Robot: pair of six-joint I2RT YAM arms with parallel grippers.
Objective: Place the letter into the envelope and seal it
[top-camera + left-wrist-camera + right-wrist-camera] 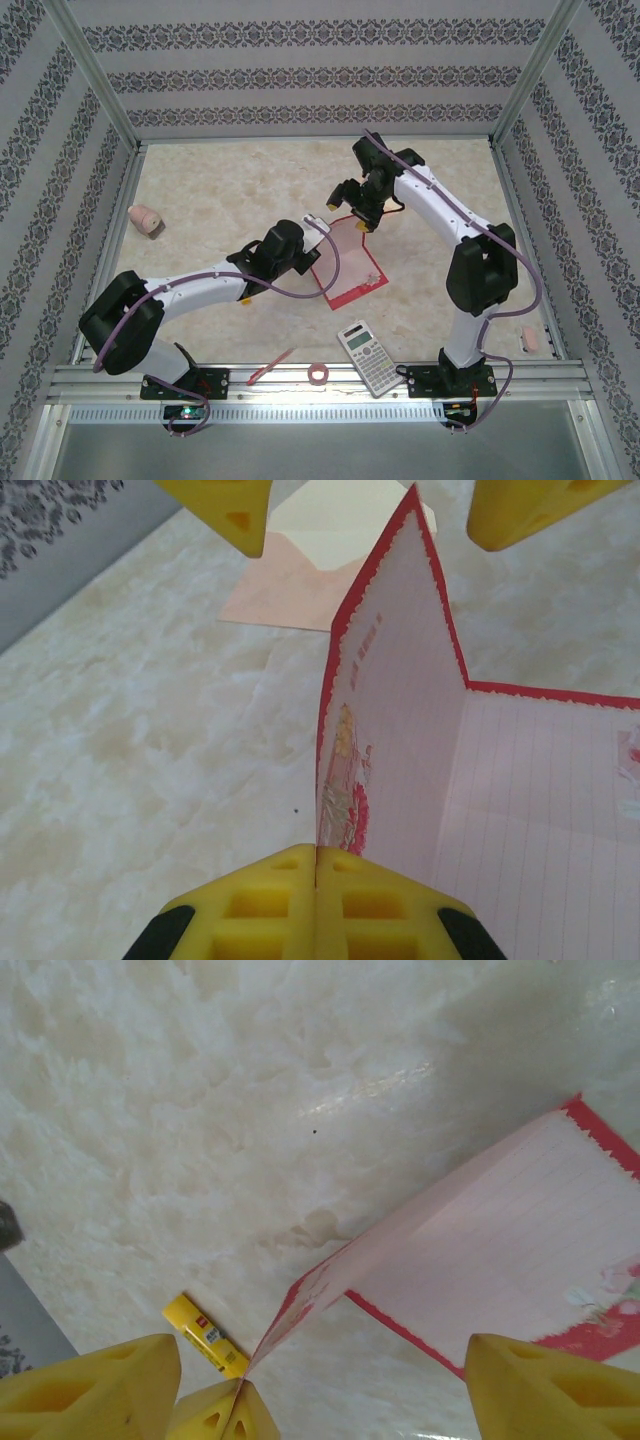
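Step in hand, as I read it: folding the letter (400, 740) before it goes in the envelope (285, 585).

- Left gripper (316, 875): jaws pressed together on the letter's red-bordered edge, holding one half upright. The other half lies flat on the surface (150, 740).
- Right gripper (358, 216): jaws spread, one finger on each side of the raised half's far corner. No contact that I can make out.
- Letter sits at centre of the top view, between the two grippers. The pinched edge runs diagonally, lower left to upper right. The flat half spreads toward lower right, pointing at the calculator (368, 358). The crease crosses the sheet's long axis, so the sheet is halving its length.
- Envelope lies just beyond the letter, upper middle of the left wrist frame. Its cream flap (340, 520) is open and points away.

To do it well: close the right jaws on the border only, level with the left. Carry both corners over together so the edges meet squarely, then press the crease flat. Uneven pull risks a skewed fold or a tear.
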